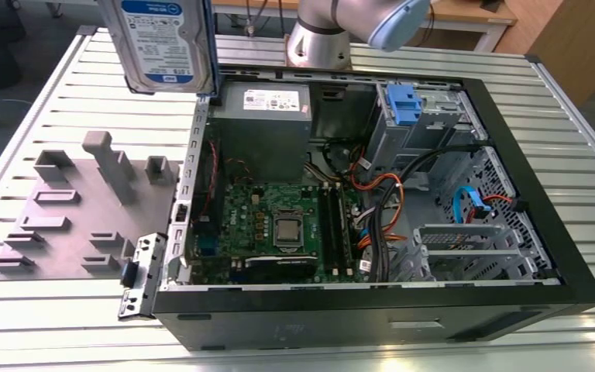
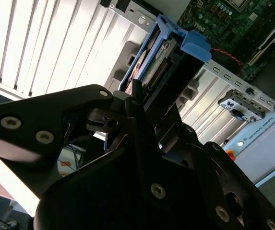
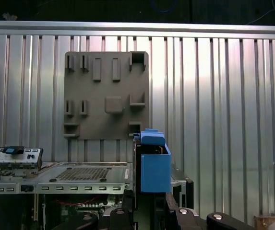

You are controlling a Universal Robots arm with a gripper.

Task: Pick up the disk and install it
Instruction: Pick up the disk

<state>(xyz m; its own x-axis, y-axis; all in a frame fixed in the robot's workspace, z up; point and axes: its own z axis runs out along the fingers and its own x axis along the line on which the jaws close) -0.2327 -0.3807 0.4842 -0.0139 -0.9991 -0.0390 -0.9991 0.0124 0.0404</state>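
The gripper (image 2: 147,100) is pinched onto the disk (image 1: 163,39). In the second wrist view its black fingers (image 2: 136,93) press against the drive's lower end, with the connector edge and one of the blue side rails (image 2: 190,45) rising beyond them. In the first wrist view the same blue plastic stands just above the gripper body. The exterior view shows the disk lifted clear of everything, upright with its blue-and-white label facing the camera, hanging over the far left corner of the computer case (image 1: 380,322). Part of the robot arm (image 1: 328,27) stands behind the case's far edge. The case lies open on its side on the slatted metal worktop (image 1: 60,325), covering the middle and the exterior view's right. Inside it, the grey power supply (image 1: 261,105) fills the far left corner, just below the hanging disk. The green motherboard (image 1: 266,225) lies along the case's left half, and a blue-tabbed drive cage (image 1: 401,102) stands at the far edge toward the right. Orange, black and blue cables (image 1: 380,194) run between the board and the cages. Beside the case, toward the worktop's left edge in the exterior view, rests a flat grey fixture plate (image 1: 60,225) with raised blocks and slots, and a metal bracket (image 1: 137,275) sits at the case's near left corner.
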